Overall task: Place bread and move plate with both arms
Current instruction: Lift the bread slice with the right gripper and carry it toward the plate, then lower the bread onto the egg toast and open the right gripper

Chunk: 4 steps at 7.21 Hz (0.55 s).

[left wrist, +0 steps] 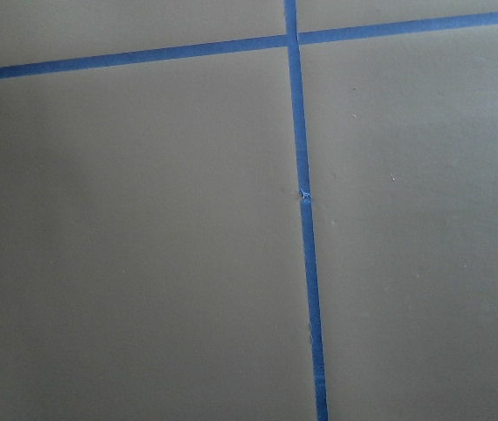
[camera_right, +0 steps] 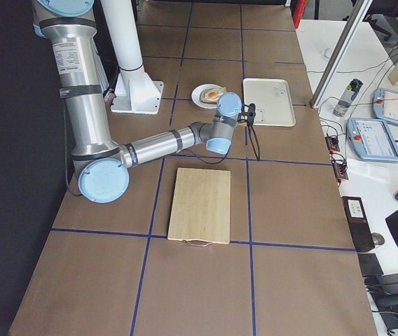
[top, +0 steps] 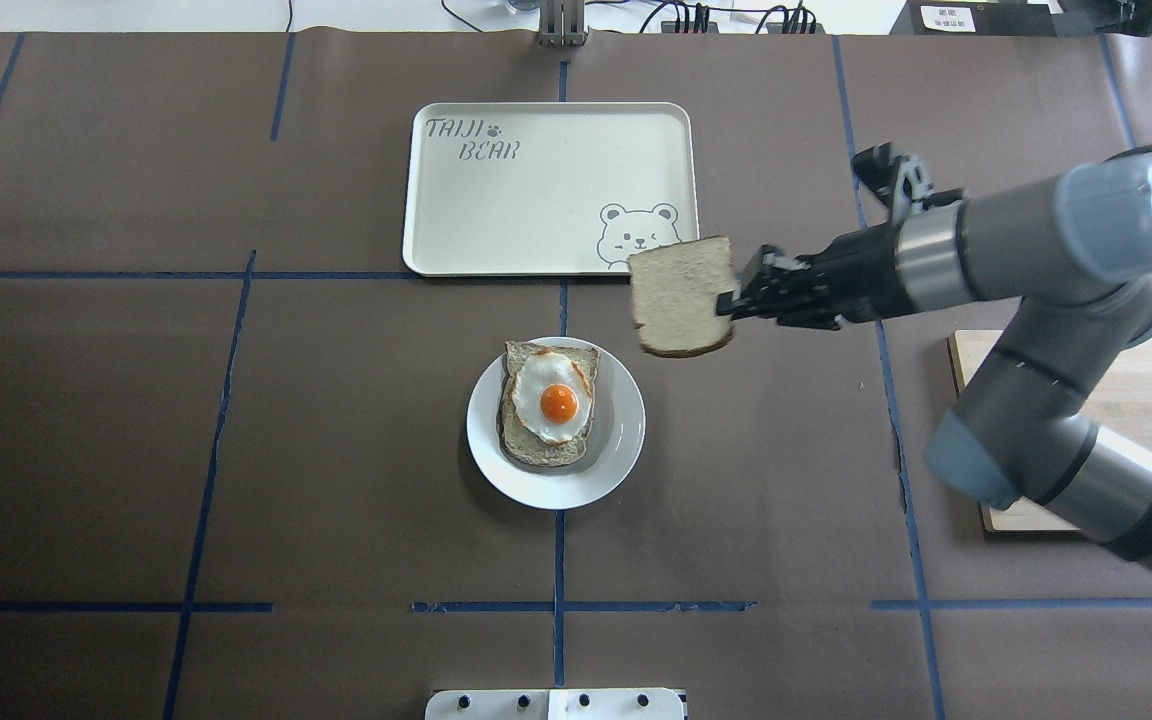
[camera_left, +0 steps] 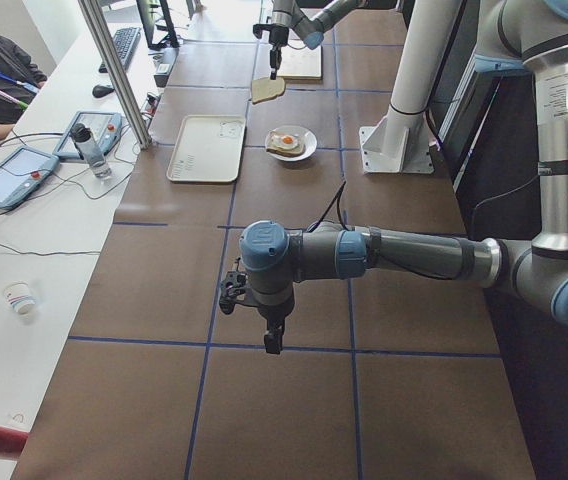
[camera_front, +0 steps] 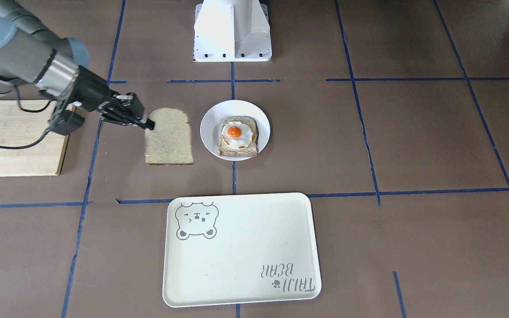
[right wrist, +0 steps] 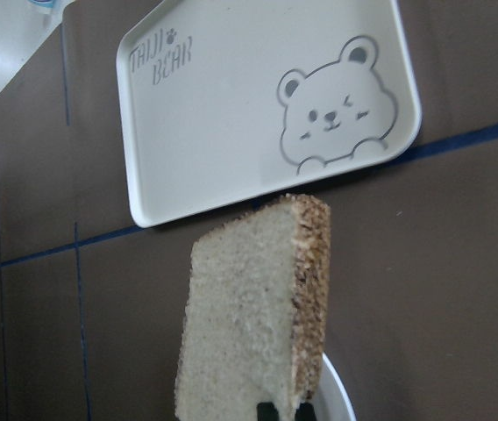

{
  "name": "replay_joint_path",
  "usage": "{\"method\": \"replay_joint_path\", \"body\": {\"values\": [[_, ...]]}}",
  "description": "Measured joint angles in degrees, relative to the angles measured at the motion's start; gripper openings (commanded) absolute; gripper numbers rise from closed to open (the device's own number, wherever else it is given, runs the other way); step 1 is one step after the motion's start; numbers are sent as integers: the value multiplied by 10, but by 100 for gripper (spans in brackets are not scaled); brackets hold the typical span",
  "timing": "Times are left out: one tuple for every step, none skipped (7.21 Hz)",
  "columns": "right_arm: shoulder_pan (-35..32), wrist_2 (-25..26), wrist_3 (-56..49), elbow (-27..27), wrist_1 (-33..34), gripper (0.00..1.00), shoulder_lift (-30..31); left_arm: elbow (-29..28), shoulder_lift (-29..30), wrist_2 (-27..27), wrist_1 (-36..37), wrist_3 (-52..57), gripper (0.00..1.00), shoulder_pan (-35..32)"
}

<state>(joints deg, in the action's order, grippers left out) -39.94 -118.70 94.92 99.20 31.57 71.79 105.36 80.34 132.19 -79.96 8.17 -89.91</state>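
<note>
Overhead view, bottom of frame upward.

Lower centre: plate point(top: 621, 440), egg toast point(top: 551, 400) on it. Just up and right of it: bread point(top: 684, 295) in the air, pinched at its right edge by right gripper point(top: 736, 302), jaws closed on the crust. Clear of the plate, overlapping in frame the lower-right corner of bear tray point(top: 536, 200). Tray itself at top centre.

Reading the step as carry-and-place of bread onto the egg toast.

- Bring slice down-left in frame to sit centred over the toast, not over the plate rim.
- Match long axis to the toast below; rotate wrist if skewed.
- Edge pinch only, so expect droop on the free side. Go slow, keep level.
- Lower to first contact, release, then retreat up and right to avoid dragging the slice or clipping the plate.
- Avoid pressing: yolk dome likely to rock the slice.

Left gripper point(camera_left: 273, 338): seen only in the left side view, lower centre, hanging over table point(camera_left: 294, 400), well apart from plate. Cannot tell open or closed. Left wrist camera: just table and blue tape point(left wrist: 306, 263). Keep left arm point(camera_left: 404, 255) parked till after release.
</note>
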Motion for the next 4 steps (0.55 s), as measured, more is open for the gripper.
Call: {"method": "replay_joint_path", "body": {"values": [[72,106,25,8,2,0,-15,0,0,0,0,0,100,0],[135,199,39,10,5,0,-25,0,0,0,0,0,100,0],[179,265,43,10,16,0,-31,-1,0,0,0,0,100,0],[216,325,44,11,32,0,-34,-1,0,0,0,0,100,0]]}}
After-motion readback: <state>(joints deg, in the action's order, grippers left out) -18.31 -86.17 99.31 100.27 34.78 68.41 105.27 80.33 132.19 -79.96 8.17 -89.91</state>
